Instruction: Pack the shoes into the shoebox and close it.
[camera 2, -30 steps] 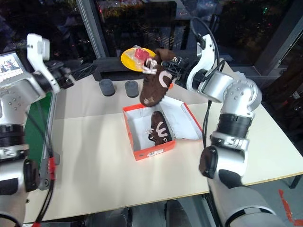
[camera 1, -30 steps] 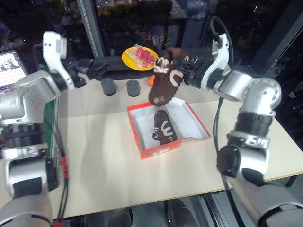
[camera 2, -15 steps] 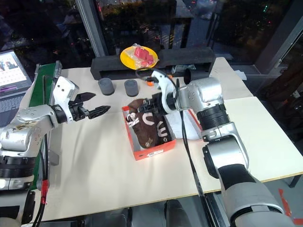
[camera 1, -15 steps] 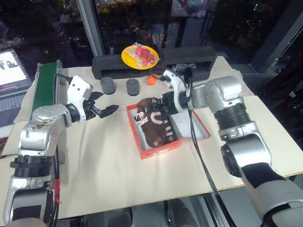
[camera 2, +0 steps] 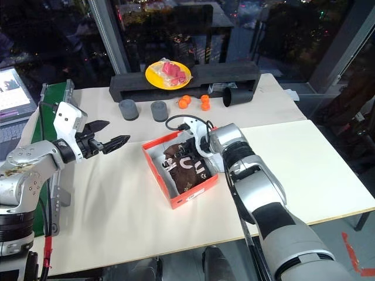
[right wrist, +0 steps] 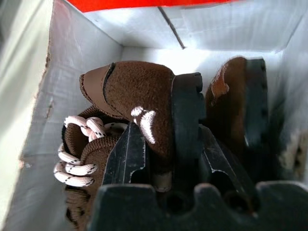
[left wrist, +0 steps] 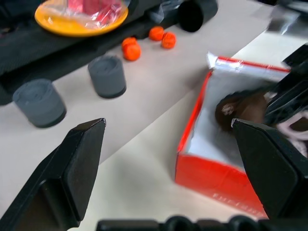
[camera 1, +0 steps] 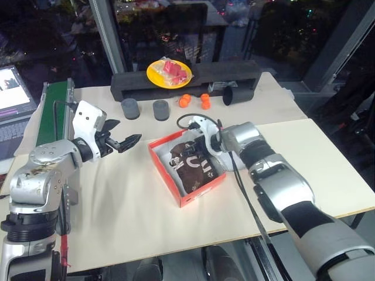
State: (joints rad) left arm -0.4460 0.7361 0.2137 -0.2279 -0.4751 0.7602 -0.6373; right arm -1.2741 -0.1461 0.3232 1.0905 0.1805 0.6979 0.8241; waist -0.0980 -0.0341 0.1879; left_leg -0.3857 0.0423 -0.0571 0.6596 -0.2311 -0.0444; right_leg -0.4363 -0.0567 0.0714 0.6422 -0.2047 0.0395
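The red-orange cardboard shoebox, white inside [camera 1: 187,196], sits open on the pale bench [camera 1: 129,216]. Both small dark brown soft shoes w/ cream laces [camera 1: 190,167] lie in it, one partly on top of the other.

The right pincer [right wrist: 161,149] is down inside the box. Its black fingers [right wrist: 187,120] sit on both sides of the top shoe's heel edge, but I can't tell if they are pinching it or letting go.

The left pincer [camera 1: 126,140] hangs over the bench just beside the box, spread wide, holding nothing.

Step in hand, I think: drop the 2nd shoe & get out.

- Open the right pincer all the way first, so the laces don't catch.
- Pull up slow & straight, or the shoe may come out again.
- Check both shoes lie flat, below the box's top edge.
- The left pincer could hold the box wall so it won't slide.
- Then shut the lid. I can't see the lid well here.
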